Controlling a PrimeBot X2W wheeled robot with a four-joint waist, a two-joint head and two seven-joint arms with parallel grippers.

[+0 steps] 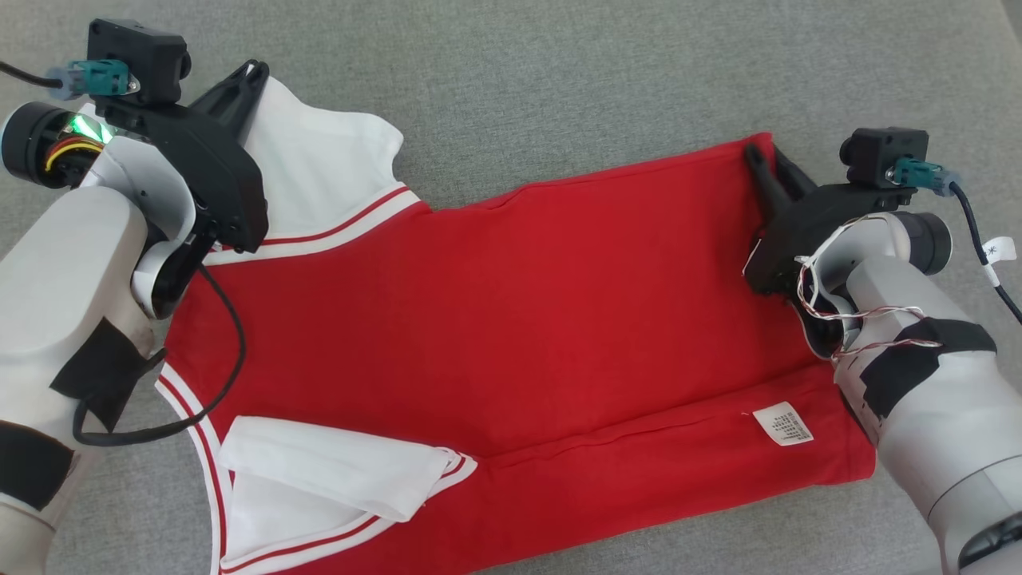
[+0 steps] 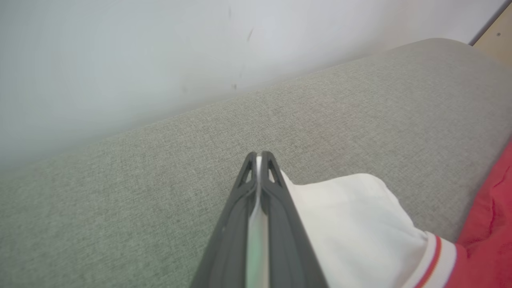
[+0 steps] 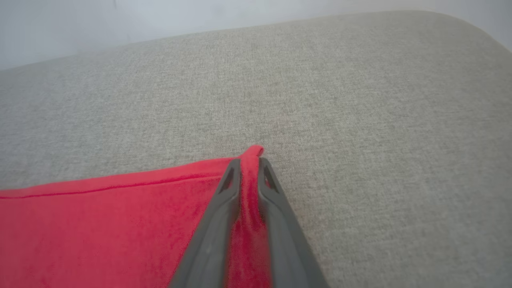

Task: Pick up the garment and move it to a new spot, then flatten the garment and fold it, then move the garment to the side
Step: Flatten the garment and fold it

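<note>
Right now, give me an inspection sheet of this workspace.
Surface: grey upholstered surface.
Job's things: red shirt spread out, care label showing, second sleeve folded over.
Clutter: nothing seen.
Grippers: left gripper shut on the white sleeve; right gripper closing on the shirt's red hem corner.
Cables: black cable loops from the left wrist across the shirt; tagged cable and twisted wires at the right wrist.
Surroundings: pale wall behind; wooden panel beside it.

Sofa cushion (image 1: 559, 72) w/ shirt (image 1: 495, 319) flat on it, neck end L, hem R. L gripper (image 1: 253, 72) on far sleeve (image 1: 335, 160); R gripper (image 1: 755, 153) on far hem corner. Care label (image 1: 783, 423) front-right.
</note>
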